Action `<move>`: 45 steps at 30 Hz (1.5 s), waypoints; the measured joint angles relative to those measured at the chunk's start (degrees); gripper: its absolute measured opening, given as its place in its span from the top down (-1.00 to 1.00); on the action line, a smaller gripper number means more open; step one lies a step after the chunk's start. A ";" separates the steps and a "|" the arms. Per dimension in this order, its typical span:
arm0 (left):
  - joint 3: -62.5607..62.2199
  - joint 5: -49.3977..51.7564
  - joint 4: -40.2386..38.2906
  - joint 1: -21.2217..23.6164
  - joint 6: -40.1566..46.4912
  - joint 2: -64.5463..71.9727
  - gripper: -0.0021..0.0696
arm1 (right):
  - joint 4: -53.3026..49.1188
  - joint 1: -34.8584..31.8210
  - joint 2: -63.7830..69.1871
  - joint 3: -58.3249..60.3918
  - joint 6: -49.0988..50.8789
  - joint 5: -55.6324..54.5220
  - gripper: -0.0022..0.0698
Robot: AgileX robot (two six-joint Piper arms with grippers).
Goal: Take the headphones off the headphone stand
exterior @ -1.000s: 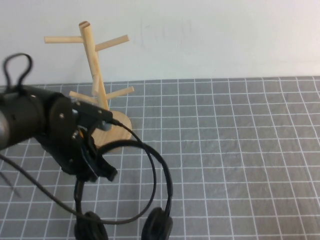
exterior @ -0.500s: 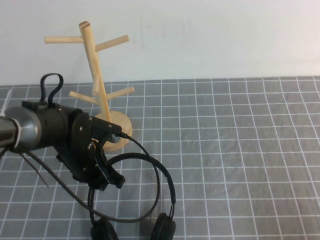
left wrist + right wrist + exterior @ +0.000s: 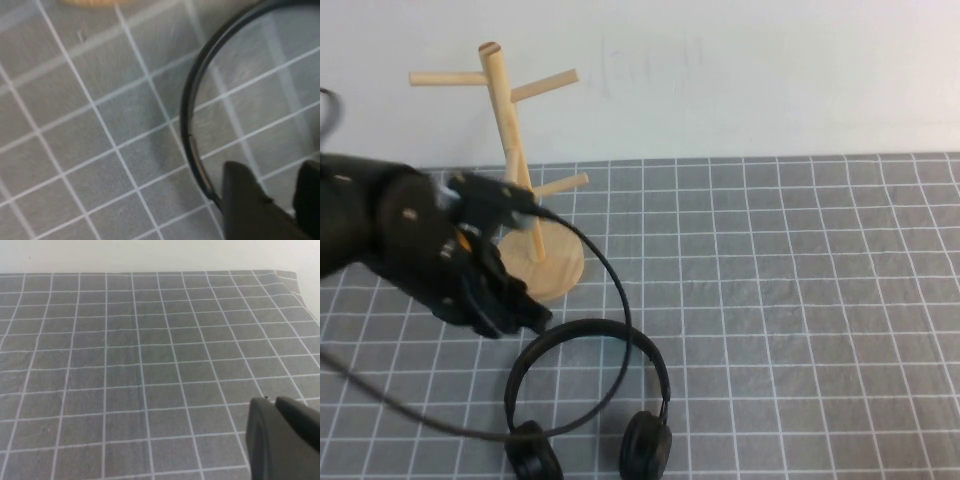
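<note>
The black headphones (image 3: 582, 324) lie flat on the grey grid mat near the front, off the stand, ear cups toward the front edge. The wooden headphone stand (image 3: 510, 140) stands at the back left with bare pegs. My left gripper (image 3: 515, 322) hovers between the stand's base and the headband, open and empty. In the left wrist view the gripper (image 3: 275, 172) has its jaws apart, and the headband (image 3: 187, 115) runs just outside one finger. My right gripper (image 3: 272, 402) shows only in the right wrist view, jaws together, over bare mat.
The robot's black cable (image 3: 610, 275) arcs from the left wrist over the headband. A white wall runs behind the stand. The grey mat (image 3: 800, 300) stretches to the right of the headphones.
My left gripper has let go of the headband and pulled back to the left. The headphones have come to rest on the mat.
</note>
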 joint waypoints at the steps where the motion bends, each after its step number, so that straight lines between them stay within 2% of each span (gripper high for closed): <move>1: 0.00 0.77 -0.12 0.00 0.00 -3.38 0.50 | 0.00 0.00 0.00 0.00 0.00 0.00 0.96; 3: 0.00 2.94 -0.26 0.00 0.00 -10.57 0.75 | 0.00 0.00 0.00 0.00 0.00 0.00 0.96; 7: 0.12 6.01 1.31 0.00 -2.89 -24.06 0.91 | 0.00 0.00 0.00 0.00 0.00 0.00 0.96; 16: 9.29 6.93 11.13 0.00 -15.37 -58.18 0.94 | 0.00 0.00 0.00 0.00 0.00 0.00 0.96; 20: 17.41 0.96 15.09 0.00 -18.52 -73.49 0.95 | 0.00 0.00 0.00 0.00 0.00 0.00 0.96; 24: 22.28 -3.62 15.75 0.00 -22.33 -86.05 0.95 | 0.00 0.00 0.00 0.00 0.00 0.00 0.96; 29: 24.84 -2.67 15.61 0.00 -23.48 -91.47 0.95 | 0.00 0.00 0.00 0.00 0.00 0.00 0.96; 45: 25.34 -1.22 13.60 0.00 -23.65 -91.56 0.95 | 0.00 0.00 0.00 0.00 0.00 0.00 0.96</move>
